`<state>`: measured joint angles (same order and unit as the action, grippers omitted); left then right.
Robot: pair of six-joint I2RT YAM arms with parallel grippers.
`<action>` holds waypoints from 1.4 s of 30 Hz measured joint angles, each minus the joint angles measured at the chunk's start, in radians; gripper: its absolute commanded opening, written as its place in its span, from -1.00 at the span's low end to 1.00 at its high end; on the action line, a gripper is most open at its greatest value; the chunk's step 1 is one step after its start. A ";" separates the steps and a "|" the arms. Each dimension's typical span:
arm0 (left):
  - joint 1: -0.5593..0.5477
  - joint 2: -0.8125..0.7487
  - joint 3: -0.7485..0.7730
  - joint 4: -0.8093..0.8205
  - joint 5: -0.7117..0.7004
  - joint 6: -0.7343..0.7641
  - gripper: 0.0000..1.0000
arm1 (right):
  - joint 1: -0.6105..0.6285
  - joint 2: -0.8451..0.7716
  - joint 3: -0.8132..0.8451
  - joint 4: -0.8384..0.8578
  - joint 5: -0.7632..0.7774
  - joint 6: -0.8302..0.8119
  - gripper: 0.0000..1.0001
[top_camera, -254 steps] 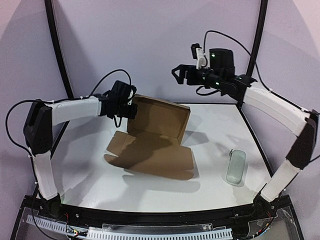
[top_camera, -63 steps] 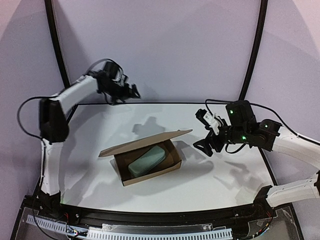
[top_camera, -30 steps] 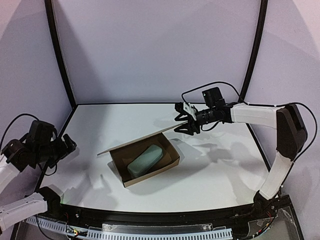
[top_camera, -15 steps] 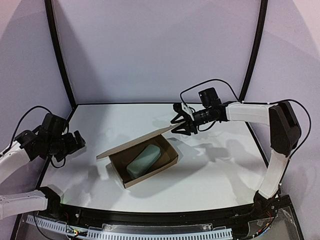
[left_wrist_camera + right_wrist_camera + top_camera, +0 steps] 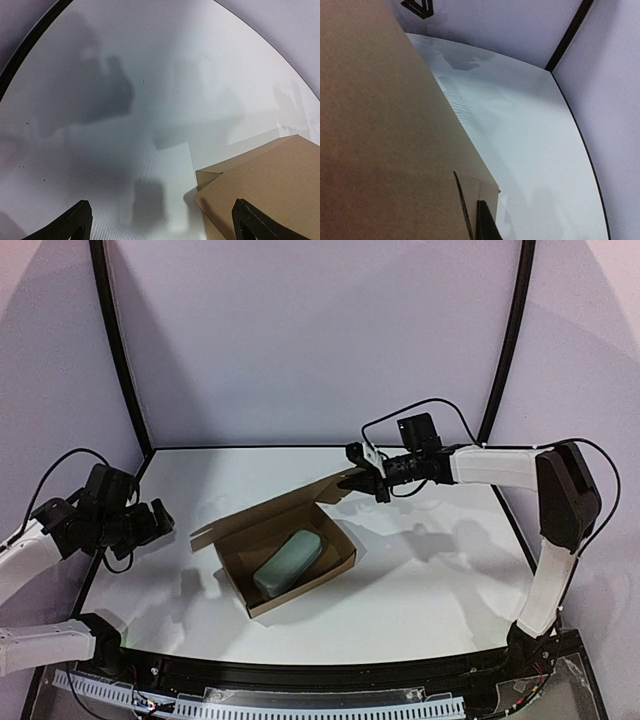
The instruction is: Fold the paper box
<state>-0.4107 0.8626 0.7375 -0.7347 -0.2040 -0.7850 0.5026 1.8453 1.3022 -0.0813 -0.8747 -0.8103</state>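
Paper box [image 5: 305,588], case [image 5: 288,562] inside: my right gripper [image 5: 362,480] pinches its lid corner; my left gripper [image 5: 168,522] spread wide, free.

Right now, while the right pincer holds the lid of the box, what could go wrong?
1. The right pincer grips only the far corner of the lid, so the cardboard may bend or slip out.
2. The left pincer is open and away from the paper box, so pulling the lid could drag or tip it, with the grey-green case inside.
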 measured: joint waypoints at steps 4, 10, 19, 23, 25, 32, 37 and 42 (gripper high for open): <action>0.000 -0.003 0.023 0.000 -0.009 0.032 0.99 | 0.000 -0.006 -0.004 0.012 0.020 -0.013 -1.00; 0.000 -0.012 0.040 0.038 -0.023 0.151 0.99 | -0.004 -0.006 0.072 -0.103 0.088 -0.012 -1.00; 0.000 0.006 0.049 0.232 0.084 0.440 0.99 | -0.047 -0.006 0.207 -0.314 0.227 0.050 -1.00; 0.000 0.112 0.068 0.330 0.237 0.600 0.99 | -0.061 -0.005 0.251 -0.383 0.256 0.074 -1.00; 0.000 0.200 0.100 0.373 0.318 0.685 0.99 | -0.070 -0.002 0.273 -0.420 0.265 0.085 -1.00; 0.042 0.399 0.216 0.456 0.485 0.914 0.99 | -0.082 0.047 0.375 -0.524 0.259 0.080 -1.00; 0.197 0.526 0.314 0.489 0.695 0.988 0.99 | -0.085 0.088 0.447 -0.584 0.242 0.062 -1.00; 0.238 0.679 0.447 0.452 0.855 1.084 0.79 | -0.086 0.100 0.471 -0.610 0.236 0.055 -1.00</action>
<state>-0.1722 1.5413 1.1848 -0.2827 0.6514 0.2990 0.4168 1.9453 1.7731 -0.6917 -0.6392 -0.7555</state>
